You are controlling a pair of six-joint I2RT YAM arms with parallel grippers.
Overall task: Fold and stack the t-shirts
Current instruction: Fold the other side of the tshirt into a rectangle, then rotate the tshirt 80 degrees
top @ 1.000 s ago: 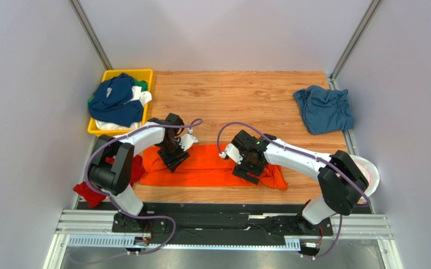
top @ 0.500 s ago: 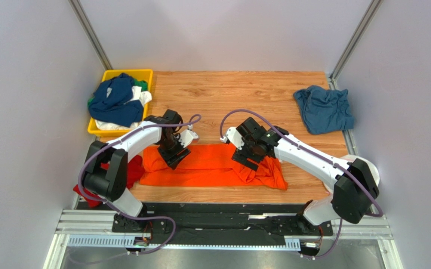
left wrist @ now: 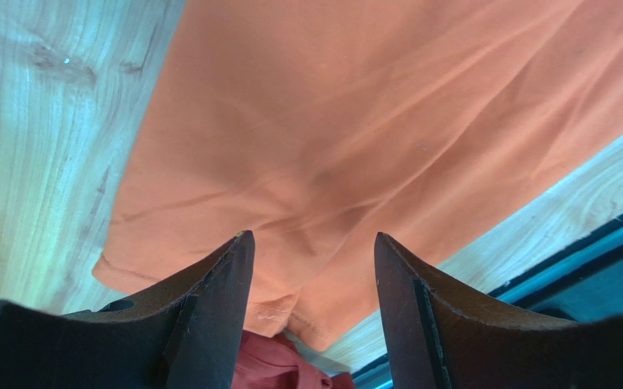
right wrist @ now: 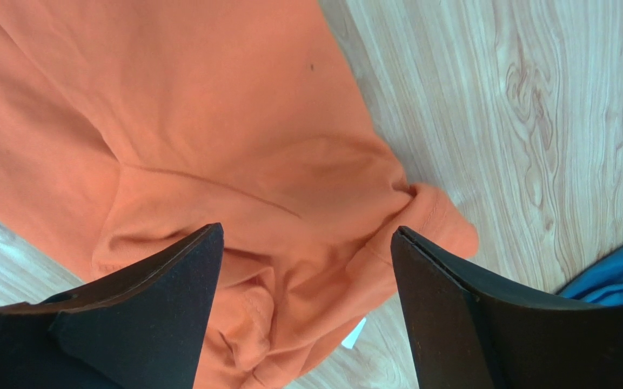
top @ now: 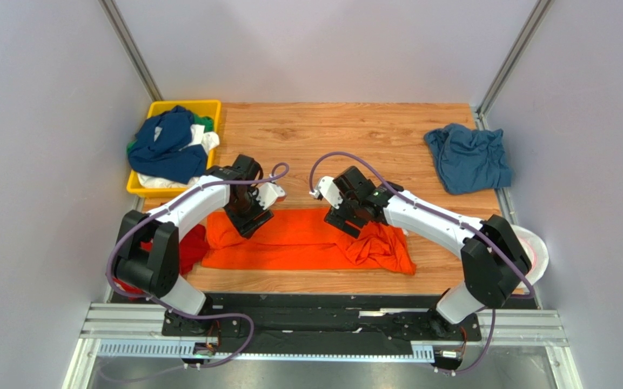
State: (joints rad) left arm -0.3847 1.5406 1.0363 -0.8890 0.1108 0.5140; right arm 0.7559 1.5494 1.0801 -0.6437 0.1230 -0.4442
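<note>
Your left pincer stands wide and empty over the left end of the orange t-shirt. Your right pincer is open wider, holding nothing, over the bunched right end. The shirt lies as a long band under and between both pincers, along the near edge of the table.

Judge it light, limp and a little slippery on the wood. It will sag and crease and never hold a shape, so take hold at a hem or a doubled edge and pinch both layers, not the flat middle. The lump under the right pincer looks the hardest place to grasp cleanly.

Just outboard of the left pincer a red t-shirt droops over the table's edge. Beyond both pincers the wood-grain top runs smooth and flat. Farther beyond the left one sits a yellow tray heaped with navy, white and green t-shirts. Far beyond the right one lies a steel-blue t-shirt. Pale walls close in on three sides.
</note>
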